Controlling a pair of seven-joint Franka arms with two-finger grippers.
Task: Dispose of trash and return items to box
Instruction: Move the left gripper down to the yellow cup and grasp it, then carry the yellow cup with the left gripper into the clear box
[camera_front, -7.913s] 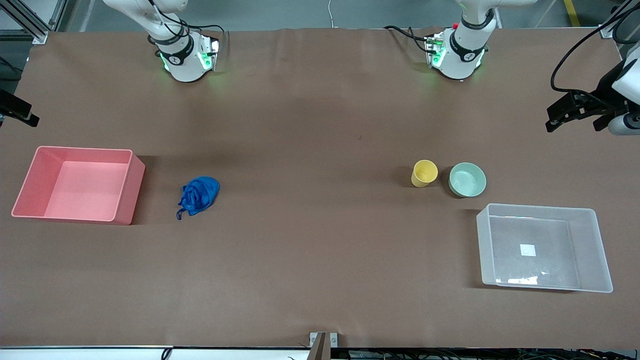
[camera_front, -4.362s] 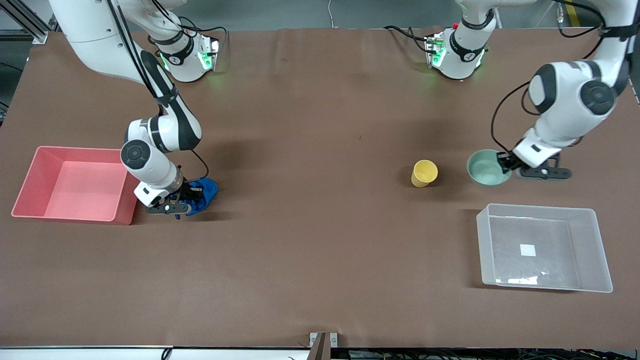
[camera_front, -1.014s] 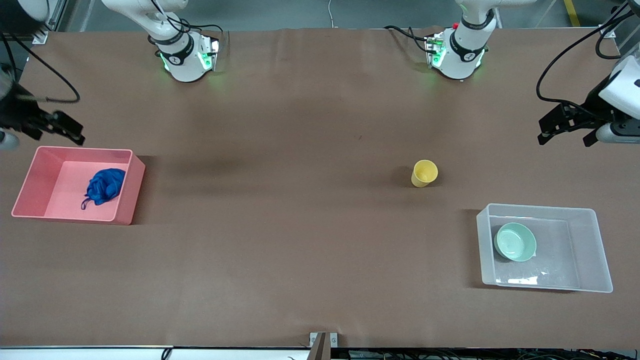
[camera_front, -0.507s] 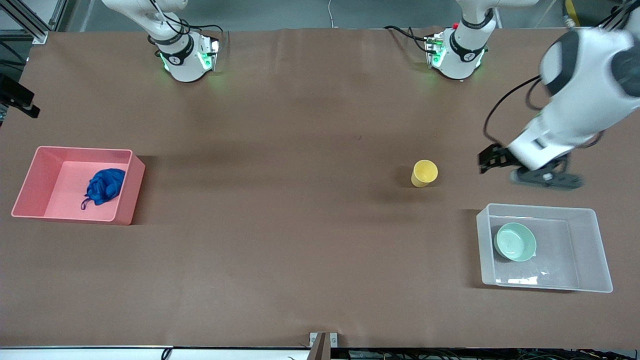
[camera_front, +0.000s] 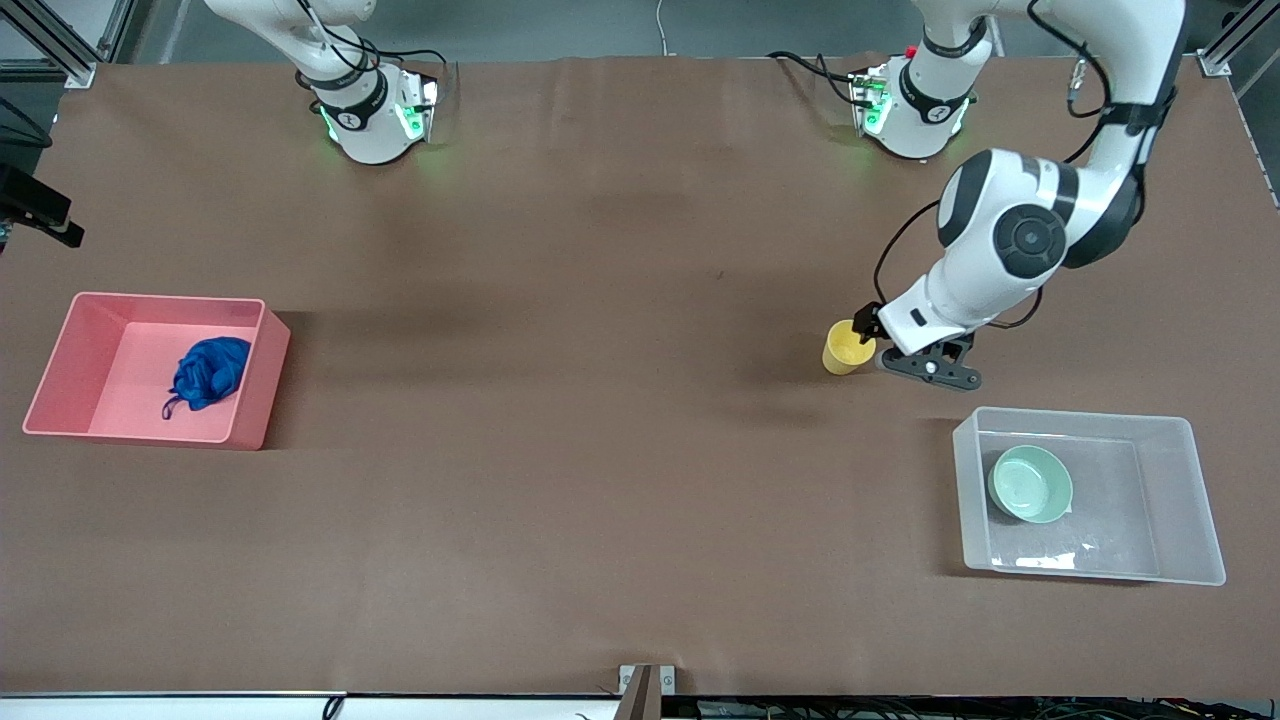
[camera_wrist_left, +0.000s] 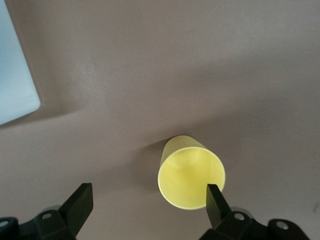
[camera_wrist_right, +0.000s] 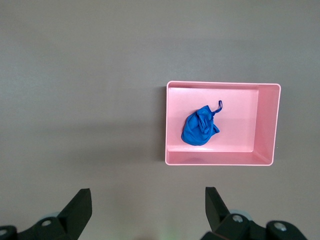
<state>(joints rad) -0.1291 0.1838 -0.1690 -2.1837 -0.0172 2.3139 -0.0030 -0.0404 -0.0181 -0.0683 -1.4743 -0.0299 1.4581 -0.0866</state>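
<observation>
Glossy white arms with black joint caps, black cables, green base lights and black-fingered left gripper (camera_front: 882, 352).

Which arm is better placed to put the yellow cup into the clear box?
Left. The left gripper is open right at the cup, beside the clear box. The right gripper hangs open high above the pink bin.

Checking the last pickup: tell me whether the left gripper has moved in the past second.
Yes. The left gripper has come in from the table's edge to the yellow cup, jaws open, one by the rim.
</observation>
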